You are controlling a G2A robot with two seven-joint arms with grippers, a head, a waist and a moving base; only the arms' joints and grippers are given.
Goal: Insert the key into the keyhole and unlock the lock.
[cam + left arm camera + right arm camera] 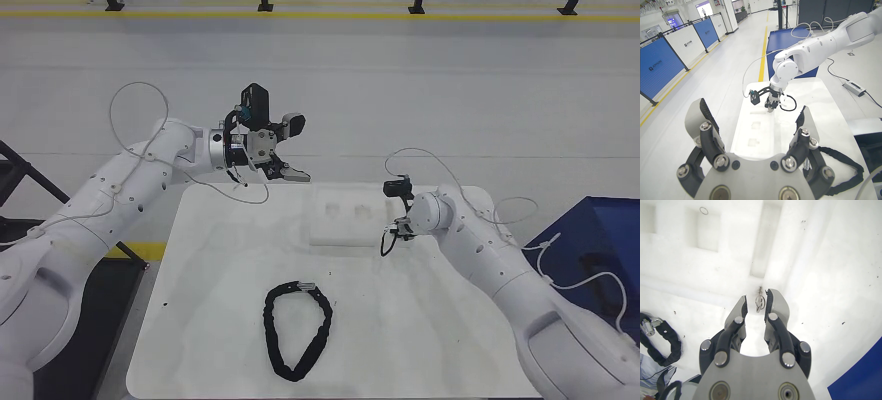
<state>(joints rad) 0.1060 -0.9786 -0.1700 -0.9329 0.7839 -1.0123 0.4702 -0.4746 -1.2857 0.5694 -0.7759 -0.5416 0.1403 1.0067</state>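
Our right claw [757, 294] sits narrow around the key [759, 303], upright in the foam [730, 262], not pinching yet. We'd center, squeeze gently, lift straight. Left claw [753, 104] hangs wide; lock [648, 328] lies well apart.

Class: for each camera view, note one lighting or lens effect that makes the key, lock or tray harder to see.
Top view: the white foam tray nearly merges with the white table, while the black chain lock stands out. Left wrist view: the wide-angle lens tilts and bows the blue barriers. Right wrist view: the shiny key glints against the pale tray.
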